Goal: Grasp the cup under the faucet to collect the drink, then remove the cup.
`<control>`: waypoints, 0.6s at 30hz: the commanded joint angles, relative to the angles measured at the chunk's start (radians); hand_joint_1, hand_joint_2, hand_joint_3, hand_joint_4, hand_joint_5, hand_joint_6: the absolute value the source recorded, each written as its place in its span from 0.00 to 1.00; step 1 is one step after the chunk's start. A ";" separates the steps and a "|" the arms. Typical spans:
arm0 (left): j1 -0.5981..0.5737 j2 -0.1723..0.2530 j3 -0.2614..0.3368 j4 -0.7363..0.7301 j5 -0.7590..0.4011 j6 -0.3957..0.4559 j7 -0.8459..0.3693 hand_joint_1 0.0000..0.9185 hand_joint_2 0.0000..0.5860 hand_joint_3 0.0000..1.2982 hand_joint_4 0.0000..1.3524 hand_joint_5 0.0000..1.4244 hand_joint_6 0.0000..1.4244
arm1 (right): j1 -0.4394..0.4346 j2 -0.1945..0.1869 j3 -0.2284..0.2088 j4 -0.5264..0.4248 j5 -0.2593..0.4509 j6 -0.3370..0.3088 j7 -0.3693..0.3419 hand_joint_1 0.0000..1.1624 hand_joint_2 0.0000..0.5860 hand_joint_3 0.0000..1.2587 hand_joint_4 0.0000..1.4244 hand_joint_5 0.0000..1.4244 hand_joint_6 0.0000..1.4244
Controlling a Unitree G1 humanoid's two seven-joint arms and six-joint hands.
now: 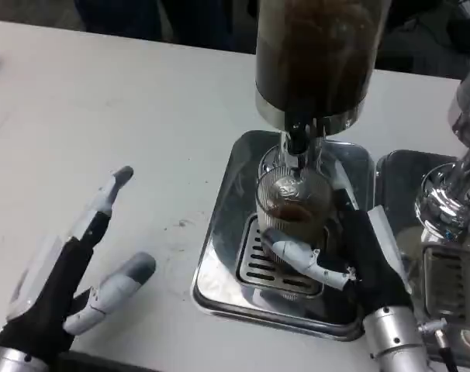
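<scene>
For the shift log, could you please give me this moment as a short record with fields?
cup: clear cup with some dark drink, upright under the faucet
stand: on the grate of the steel drip tray
right hand: right hand is open around the cup
left hand: left hand open, held above the white table, apart from the tray
dispenser: tank of dark drink above

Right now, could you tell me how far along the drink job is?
Done: the right hand is open around the clear cup under the faucet, over the metal drip tray. In hand: collecting; dark drink shows inside the cup. Left: taking the cup away. The left hand is held open above the table.
</scene>
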 commanded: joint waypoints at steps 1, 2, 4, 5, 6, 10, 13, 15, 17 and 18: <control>-0.018 0.028 -0.026 0.067 0.043 -0.008 0.043 0.00 0.22 0.00 0.00 0.00 0.00 | 0.022 0.008 0.005 -0.013 0.001 -0.002 0.001 0.68 0.32 0.00 0.03 0.05 0.13; -0.023 0.032 -0.031 0.079 0.049 -0.008 0.048 0.00 0.22 0.00 0.00 0.00 0.00 | 0.026 0.008 0.005 -0.019 0.001 -0.002 0.000 0.68 0.32 0.00 0.03 0.05 0.13; -0.031 0.035 -0.040 0.100 0.048 -0.007 0.052 0.00 0.22 0.00 0.00 0.00 0.00 | 0.034 0.008 0.007 -0.031 0.001 0.000 0.000 0.68 0.32 0.00 0.04 0.05 0.13; -0.035 0.037 -0.044 0.109 0.047 -0.007 0.055 0.00 0.23 0.01 0.00 0.00 0.00 | 0.039 0.007 0.008 -0.038 0.001 0.000 0.002 0.68 0.32 0.00 0.04 0.05 0.13; -0.037 0.039 -0.048 0.115 0.046 -0.009 0.058 0.00 0.23 0.01 0.00 0.00 0.00 | 0.044 0.007 0.009 -0.045 0.000 0.001 0.003 0.68 0.32 0.00 0.04 0.05 0.13; -0.043 0.047 -0.061 0.132 0.045 -0.013 0.065 0.00 0.23 0.01 0.00 0.00 0.00 | 0.058 0.004 0.015 -0.064 -0.005 0.010 0.009 0.68 0.33 0.00 0.04 0.05 0.14; -0.046 0.050 -0.066 0.141 0.040 -0.014 0.069 0.00 0.23 0.01 0.00 0.00 0.00 | 0.061 0.004 0.019 -0.065 -0.006 0.018 0.018 0.68 0.33 0.00 0.04 0.06 0.14; -0.047 0.050 -0.067 0.145 0.035 -0.014 0.070 0.00 0.23 0.01 0.00 0.00 0.00 | 0.053 0.006 0.019 -0.054 -0.002 0.022 0.025 0.68 0.33 0.00 0.04 0.06 0.14; -0.045 0.049 -0.069 0.146 0.029 -0.013 0.071 0.00 0.23 0.01 0.00 0.00 0.00 | 0.045 0.008 0.018 -0.044 0.006 0.025 0.034 0.68 0.33 0.00 0.04 0.06 0.14; -0.044 0.049 -0.070 0.147 0.027 -0.013 0.071 0.00 0.23 0.01 0.00 0.00 0.00 | 0.040 0.009 0.017 -0.039 0.009 0.024 0.037 0.68 0.33 0.00 0.04 0.06 0.14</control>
